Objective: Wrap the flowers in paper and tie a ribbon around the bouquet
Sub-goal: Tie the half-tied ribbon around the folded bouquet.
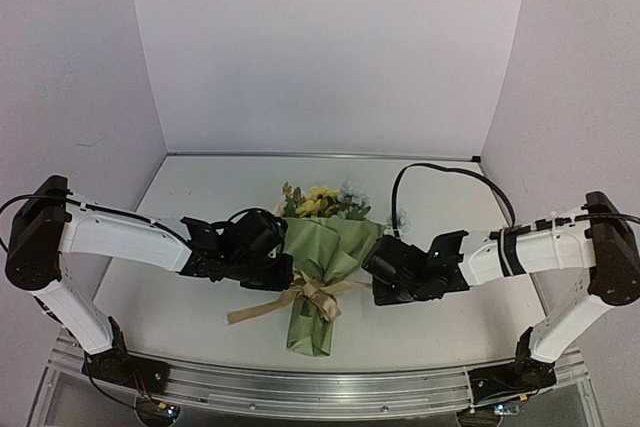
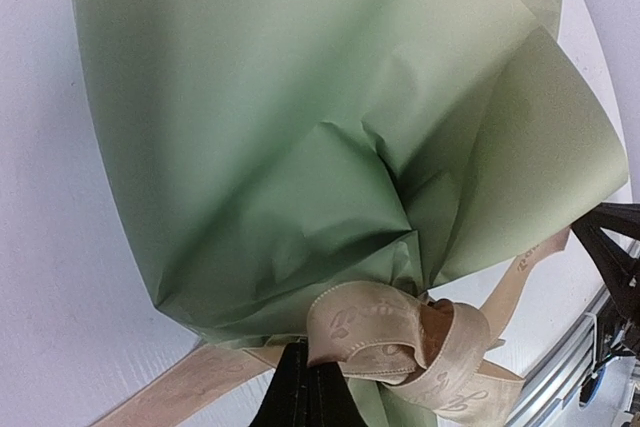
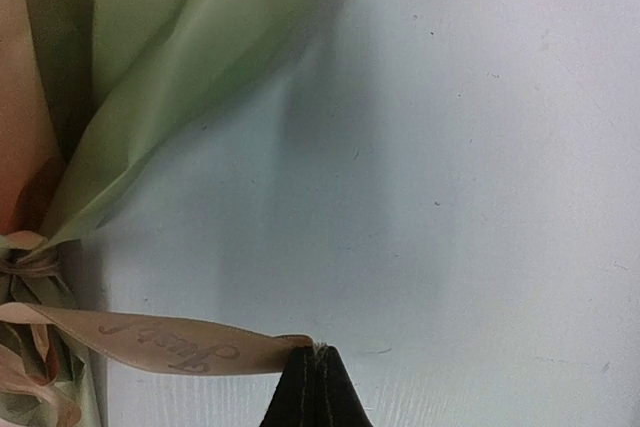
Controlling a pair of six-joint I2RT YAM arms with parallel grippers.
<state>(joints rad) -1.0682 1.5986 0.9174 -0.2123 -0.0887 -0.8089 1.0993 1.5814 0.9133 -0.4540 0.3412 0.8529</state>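
The bouquet lies mid-table: yellow and pale blue flowers (image 1: 320,200) poke out of an olive-green paper (image 1: 325,247) cone whose narrow end points toward me. A tan ribbon (image 1: 318,294) is tied in a bow round the cone's neck. My left gripper (image 1: 283,275) is at the bow's left side. In the left wrist view it (image 2: 303,347) is shut, pinching the edge of a ribbon (image 2: 370,322) loop below the paper (image 2: 280,147). My right gripper (image 1: 368,285) is right of the bow; in the right wrist view it (image 3: 320,350) is shut on the end of a ribbon (image 3: 160,340) tail beside the paper (image 3: 170,57).
A loose ribbon tail (image 1: 255,312) trails left of the bow on the white table (image 1: 200,197). A black cable (image 1: 440,172) loops behind the right arm. White walls close off the back and sides; an aluminium rail (image 1: 300,387) runs along the near edge.
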